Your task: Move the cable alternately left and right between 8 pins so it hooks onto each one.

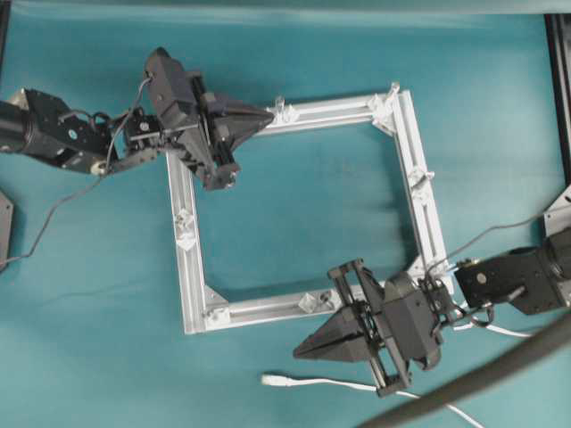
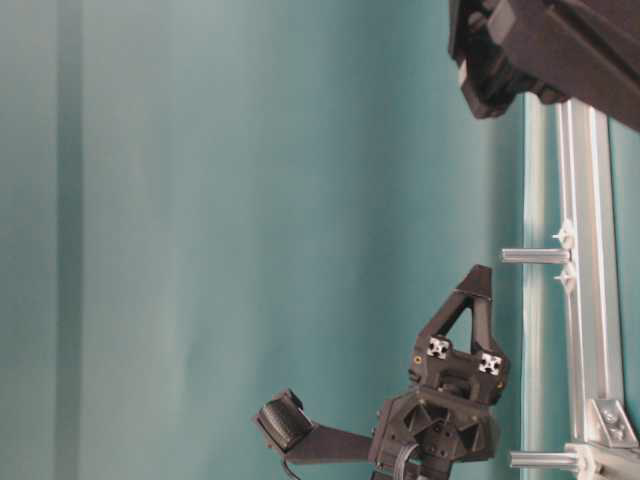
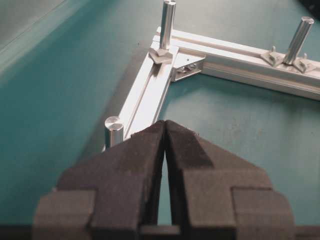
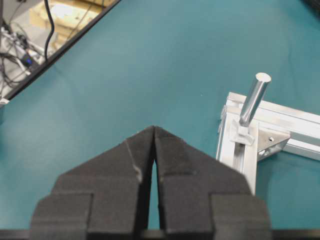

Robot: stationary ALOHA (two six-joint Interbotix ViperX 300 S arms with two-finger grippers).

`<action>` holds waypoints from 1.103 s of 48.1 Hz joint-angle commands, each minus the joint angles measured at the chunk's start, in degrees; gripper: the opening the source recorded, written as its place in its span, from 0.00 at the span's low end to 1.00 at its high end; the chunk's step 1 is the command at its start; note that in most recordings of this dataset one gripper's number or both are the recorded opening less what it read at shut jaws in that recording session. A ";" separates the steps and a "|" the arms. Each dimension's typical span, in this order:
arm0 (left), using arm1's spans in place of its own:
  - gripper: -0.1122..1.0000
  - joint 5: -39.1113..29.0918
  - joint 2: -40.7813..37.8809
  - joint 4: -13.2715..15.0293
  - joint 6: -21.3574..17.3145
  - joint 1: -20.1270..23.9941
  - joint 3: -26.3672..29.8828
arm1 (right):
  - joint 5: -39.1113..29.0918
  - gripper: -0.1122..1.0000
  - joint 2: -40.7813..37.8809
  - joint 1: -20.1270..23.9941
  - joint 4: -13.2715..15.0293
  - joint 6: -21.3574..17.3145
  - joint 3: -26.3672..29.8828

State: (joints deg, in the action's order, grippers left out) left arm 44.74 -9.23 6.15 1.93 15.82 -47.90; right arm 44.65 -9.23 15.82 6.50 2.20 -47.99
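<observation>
Frame (image 1: 294, 214): square of silver aluminium bars lying flat on the teal table (image 1: 89, 339), seen from overhead slightly rotated.

Pins (image 1: 184, 217): short silvery pegs standing upright on the bars, at corners and mid-bars; no cord passes around any visible pin. The left wrist view shows three: one at the near bar beside the fingertips, one at the corner (image 3: 167, 24), one on the far bar (image 3: 298, 34). The right wrist view shows one at a frame corner (image 4: 254, 100).

Cable (image 1: 330, 384): thin white cord on the table below the frame's lower bar, outside the square, its small white plug (image 1: 273, 380) pointing left. It runs right, under the right arm. Apart from both grippers.

Left gripper (image 1: 266, 116): over the frame's upper-left corner, tips pointing right. Jaws pressed together, nothing between them.

Right gripper (image 1: 302, 352): below the lower bar, tips pointing left, just above the cable's plug end without touching it. Jaws pressed together, holding nothing.

Hose (image 1: 482, 379): thick dark grey, crossing the lower-right corner of the overhead view.
</observation>
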 commanded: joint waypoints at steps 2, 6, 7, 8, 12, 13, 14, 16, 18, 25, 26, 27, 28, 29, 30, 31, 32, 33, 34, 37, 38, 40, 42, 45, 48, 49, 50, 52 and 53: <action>0.10 -3.78 7.21 -2.37 -0.35 -1.05 0.44 | -1.85 0.10 1.32 1.58 0.00 -0.97 1.41; 0.12 -10.28 12.22 -2.37 -0.35 -1.67 0.18 | -12.48 0.13 2.02 3.16 0.00 -1.58 4.04; 0.12 -12.13 13.54 -2.37 -0.35 -1.76 0.00 | -15.56 0.13 2.20 3.52 0.00 -1.76 5.01; 0.12 -14.06 14.85 -2.37 -0.35 -1.93 -0.09 | -18.72 0.13 2.29 3.69 0.00 -2.11 5.80; 0.12 -21.53 19.95 -2.37 -0.35 -2.81 -0.97 | -28.92 0.15 2.37 4.04 0.00 -4.04 9.40; 0.12 -23.29 21.27 -2.37 -0.35 -3.08 -1.32 | -30.41 0.17 2.37 4.04 0.00 -4.75 10.11; 0.12 -24.79 22.50 -2.37 -0.35 -3.43 -1.67 | -31.46 0.18 2.29 4.04 0.00 -5.36 10.63; 0.13 -27.33 25.05 -2.37 -0.26 -4.13 -2.64 | -31.99 0.23 2.29 4.04 0.00 -6.77 11.34; 0.14 -29.79 28.13 -2.37 -0.09 -4.92 -4.13 | -31.73 0.29 2.20 4.04 0.09 -8.17 11.69; 0.30 -31.99 36.39 -2.37 0.09 -7.91 -9.49 | -30.41 0.63 1.05 4.22 0.26 -13.62 12.22; 0.33 -31.99 37.53 -2.29 0.09 -8.26 -10.37 | -30.41 0.68 0.79 4.22 0.18 -14.33 12.22; 0.35 -32.08 38.67 -2.37 0.09 -8.61 -11.16 | -30.41 0.73 0.62 4.22 0.26 -15.03 12.30; 0.38 -32.26 39.81 -2.37 0.09 -8.96 -11.87 | -30.41 0.77 0.35 4.39 0.26 -15.64 12.22; 0.40 -32.26 41.13 -2.37 0.09 -9.32 -12.74 | -30.41 0.80 0.09 4.39 0.26 -16.35 12.22; 0.42 -32.43 42.19 -2.37 0.00 -9.76 -13.45 | -30.41 0.80 -0.18 4.48 0.26 -16.96 12.30; 0.44 -32.61 43.33 -2.37 0.09 -10.02 -14.06 | -30.41 0.80 -0.44 4.57 0.35 -17.49 12.30; 0.47 -32.78 44.47 -2.37 0.00 -10.37 -14.77 | -30.41 0.78 -0.70 4.66 0.35 -18.02 12.39; 0.49 -32.96 45.53 -2.37 0.00 -10.63 -15.38 | -30.41 0.77 -1.05 4.75 0.35 -18.46 12.48; 0.50 -33.31 46.67 -2.37 0.00 -10.90 -15.91 | -30.41 0.76 -1.32 4.75 0.35 -18.90 12.57; 0.52 -34.80 49.57 -2.37 0.00 -11.78 -17.31 | -30.50 0.74 -2.20 4.83 0.35 -20.21 13.01; 0.52 -35.51 50.45 -2.37 0.00 -11.95 -17.75 | -30.50 0.73 -2.46 4.83 0.35 -20.57 13.10; 0.52 -37.00 52.21 -2.37 0.00 -12.30 -18.46 | -30.50 0.73 -3.16 4.83 0.35 -21.36 13.54; 0.52 -38.85 53.70 -2.37 0.00 -12.39 -19.07 | -30.59 0.73 -4.04 4.83 0.35 -21.88 14.24; 0.52 -41.66 56.16 -2.37 -0.09 -12.57 -20.13 | -31.03 0.73 -5.19 4.83 0.35 -22.32 15.29; 0.52 -42.80 58.27 -2.37 -0.18 -12.57 -21.09 | -32.17 0.73 -6.24 4.83 0.35 -22.59 16.88; 0.52 -43.07 58.97 -2.37 -0.18 -12.57 -21.45 | -32.61 0.73 -6.59 4.83 0.35 -22.59 17.40; 0.52 -43.15 59.68 -2.37 -0.18 -12.57 -21.80 | -33.05 0.73 -6.86 4.83 0.35 -22.68 17.93; 0.52 -43.24 61.00 -2.37 -0.09 -12.57 -22.59 | -34.19 0.73 -7.47 4.83 0.44 -22.68 18.72; 0.52 -43.33 61.70 -2.37 -0.09 -12.57 -22.85 | -34.89 0.73 -7.65 4.83 0.35 -22.68 19.16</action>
State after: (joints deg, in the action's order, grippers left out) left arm 1.58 50.80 3.96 1.93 3.52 -70.49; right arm 11.16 -17.14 20.83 6.86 -20.39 -31.46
